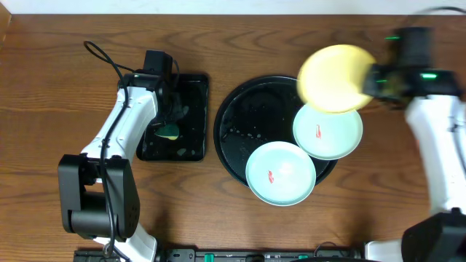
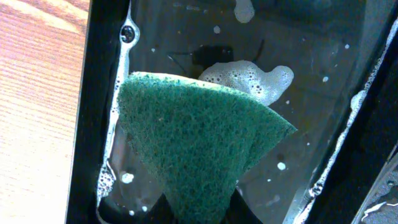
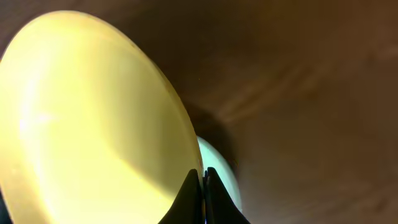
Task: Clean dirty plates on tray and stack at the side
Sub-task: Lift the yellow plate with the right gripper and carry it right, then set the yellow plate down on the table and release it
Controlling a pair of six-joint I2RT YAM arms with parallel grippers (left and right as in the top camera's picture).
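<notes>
A wooden worktop [image 1: 58, 44] is shown from above. A round black tray [image 1: 244, 109] is set near the middle, slightly toward the right edge, and its bare surface is dotted with wet specks. Two dirty plates are rested on it, each marked with a small red smear at centre. One mint-blue plate [image 1: 328, 131] is placed on the tray's right side. A second mint-blue plate [image 1: 281, 173] is placed on the side toward the near edge. Both overhang the rim and their edges meet.

A yellow plate [image 1: 335, 78] is held tilted above the tray's far right part, blurred, and the first mint-blue plate is partly covered by it. The right gripper [image 3: 203, 177] is clamped on its rim, with the fingers pressed together on the edge.

A rectangular black tray [image 1: 195, 94] with soapy water and white foam [image 2: 249, 78] is set just left of the round tray. A green sponge [image 2: 199, 155] is pinched at its narrow end by the left gripper [image 1: 169, 120] over this water. Whether the sponge touches the water cannot be told.
</notes>
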